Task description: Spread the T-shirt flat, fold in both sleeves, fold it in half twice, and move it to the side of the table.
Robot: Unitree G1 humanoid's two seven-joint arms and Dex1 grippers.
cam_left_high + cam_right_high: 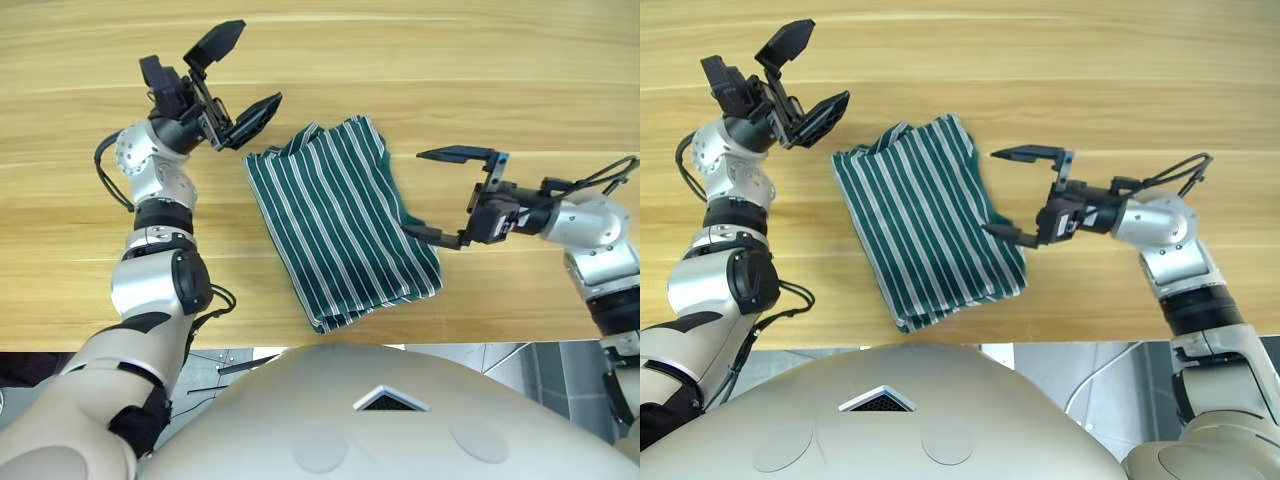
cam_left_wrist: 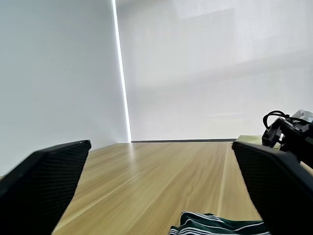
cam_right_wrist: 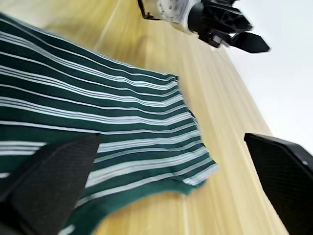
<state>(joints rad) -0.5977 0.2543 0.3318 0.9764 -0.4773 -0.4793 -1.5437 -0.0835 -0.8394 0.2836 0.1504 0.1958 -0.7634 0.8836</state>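
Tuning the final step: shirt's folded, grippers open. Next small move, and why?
Likely move the right gripper left, in over the T-shirt, to drag it aside. The shirt lies folded in a compact rectangle, that gripper is open with one finger at the edge, and the left gripper is open, clear of the cloth.

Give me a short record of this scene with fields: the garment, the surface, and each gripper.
garment: dark green T-shirt with white stripes, folded into a compact rectangle, lying flat
surface: light wooden table
left gripper: open, beside the garment's far left corner, holding nothing
right gripper: open, at the garment's right edge, holding nothing
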